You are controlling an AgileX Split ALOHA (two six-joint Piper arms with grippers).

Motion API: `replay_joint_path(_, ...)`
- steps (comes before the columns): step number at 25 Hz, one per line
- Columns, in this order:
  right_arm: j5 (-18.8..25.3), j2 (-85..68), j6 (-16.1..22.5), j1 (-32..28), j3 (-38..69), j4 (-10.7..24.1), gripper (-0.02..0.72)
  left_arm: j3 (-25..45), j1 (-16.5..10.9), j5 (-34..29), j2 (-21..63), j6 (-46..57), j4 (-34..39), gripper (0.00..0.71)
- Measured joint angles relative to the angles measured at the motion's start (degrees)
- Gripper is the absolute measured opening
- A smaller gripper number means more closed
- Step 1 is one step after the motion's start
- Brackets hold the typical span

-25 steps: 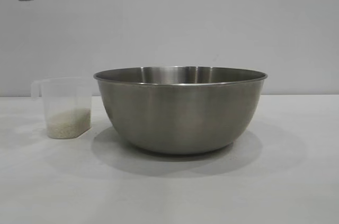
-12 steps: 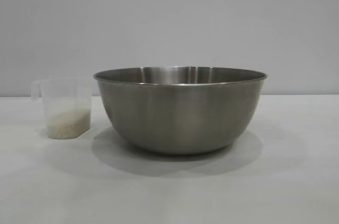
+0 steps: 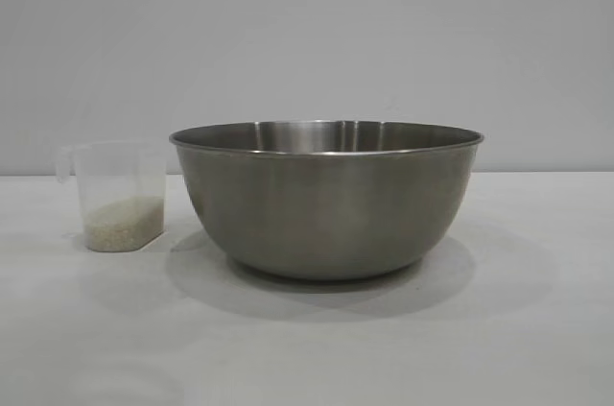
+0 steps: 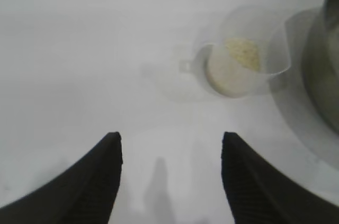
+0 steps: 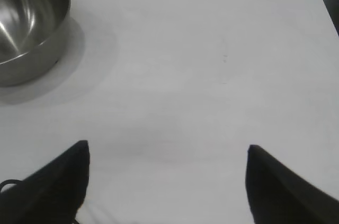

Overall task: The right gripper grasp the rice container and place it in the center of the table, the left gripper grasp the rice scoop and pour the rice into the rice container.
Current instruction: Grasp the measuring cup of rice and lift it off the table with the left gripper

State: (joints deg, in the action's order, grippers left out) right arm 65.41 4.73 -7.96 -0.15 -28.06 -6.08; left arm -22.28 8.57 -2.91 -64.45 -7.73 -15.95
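1. The large round brushed stainless-steel mixing bowl (image 3: 326,197), the rice container, stands upright on the flat plain white bench (image 3: 307,348), about midway between the bench's left and right edges in the exterior view.
2. The small translucent plastic measuring cup (image 3: 117,195), the rice scoop, stands upright just beside the bowl on its left in the exterior view, apart from it; its little handle points away from the bowl.
3. A shallow layer of small off-white rice grains (image 3: 122,224) fills the bottom of the cup.
4. The left tool (image 4: 170,181), a black claw with two pointed tapering fingers (image 4: 103,181), shows only in the left wrist view. Its fingers are spread and released, with bare bench between them, grasping nothing. The cup (image 4: 241,65) lies ahead of it, apart from the fingertips, with the bowl's wall (image 4: 323,75) just past the cup.
5. The right tool (image 5: 167,181), an identical black claw, shows only in the right wrist view. Its fingers (image 5: 58,181) are spread wide and released over bare bench, grasping nothing. The bowl (image 5: 29,20) sits well apart from it.
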Motion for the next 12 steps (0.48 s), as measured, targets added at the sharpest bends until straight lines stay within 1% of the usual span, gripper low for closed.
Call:
replay_joint_path(2, 0.0, 0.0, 0.0, 0.0, 0.0, 0.0, 0.557, 3.2, 1.1, 7.6, 0.1, 0.0, -0.1, 0.407)
replay_joint_path(5, 0.0, 0.0, 0.0, 0.0, 0.0, 0.0, 0.557, 7.8, 4.3, 18.4, 0.3, 0.0, 0.8, 0.407)
replay_joint_path(8, 0.0, 0.0, 0.0, 0.0, 0.0, 0.0, 0.557, 12.2, 6.7, 28.0, 0.4, 0.0, 2.5, 0.407)
replay_joint_path(12, 0.0, 0.0, 0.0, 0.0, 0.0, 0.0, 0.557, 17.3, 7.5, 39.7, -1.1, 0.1, 3.5, 0.407)
